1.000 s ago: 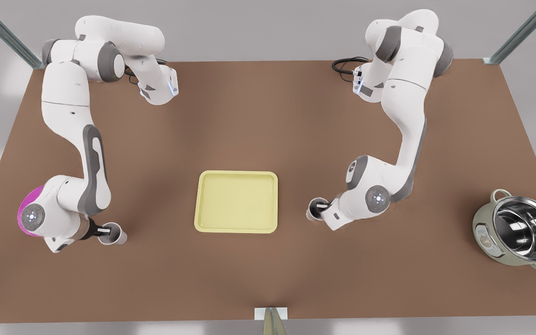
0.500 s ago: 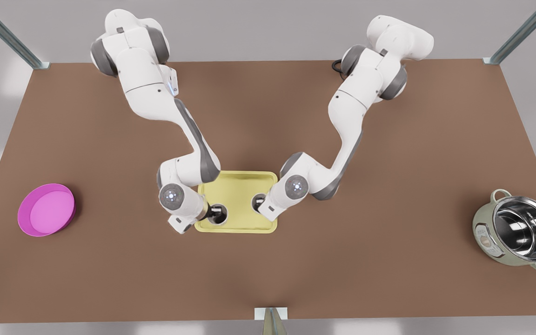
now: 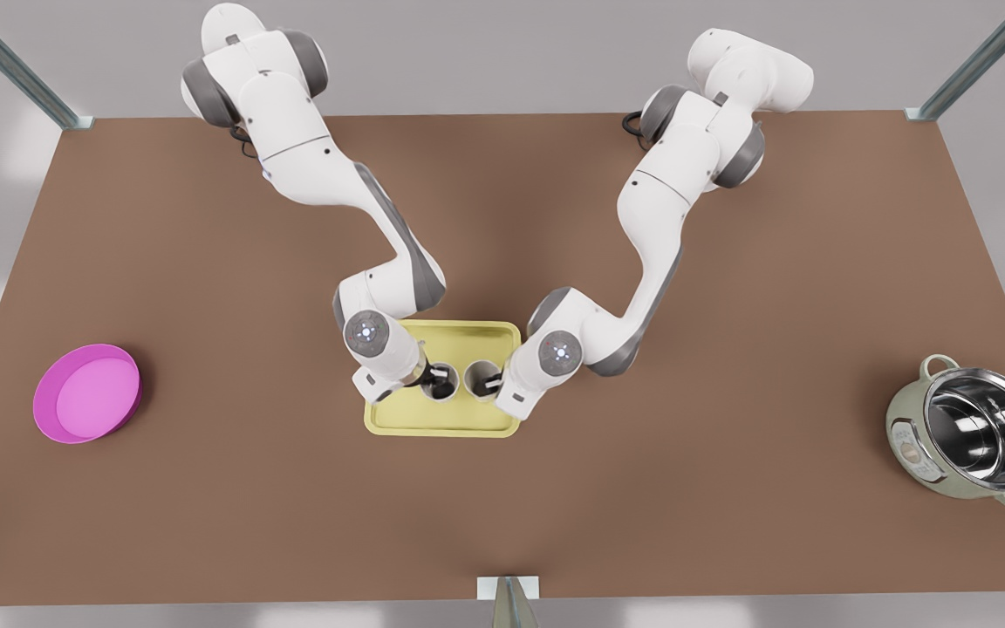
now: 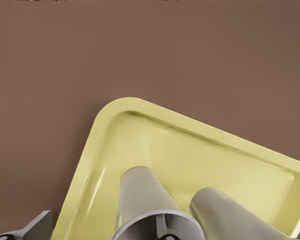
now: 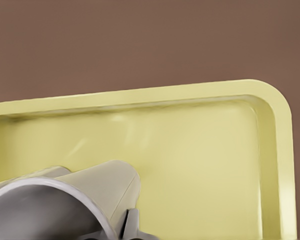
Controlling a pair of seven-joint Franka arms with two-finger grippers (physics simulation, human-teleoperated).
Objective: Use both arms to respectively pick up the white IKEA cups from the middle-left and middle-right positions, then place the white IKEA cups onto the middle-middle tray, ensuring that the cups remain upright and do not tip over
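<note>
Two white IKEA cups stand upright side by side over the middle of the pale-yellow tray (image 3: 398, 422). The arm on the front view's right carries my left gripper (image 3: 488, 382), open at the rim of its cup (image 3: 473, 381), with one finger inside. That cup (image 4: 140, 195) is close in the left wrist view, the other cup (image 4: 225, 215) beside it on the tray (image 4: 190, 150). The arm on the front view's left carries my right gripper (image 3: 438, 378), shut on its cup (image 3: 438, 393), which fills the near corner (image 5: 90, 190) above the tray (image 5: 200, 150). I cannot tell whether the bases touch the tray.
A round pink dish (image 3: 86, 392) lies near the table's edge on the front view's left. A steel pot in a pale-green housing (image 3: 969, 433) stands near the edge on the front view's right. Brown table surrounds the tray on all sides.
Both arms swung in from the table's sides carrying the cups to the tray. In the last half second the two cups moved closer together toward the tray's middle.
</note>
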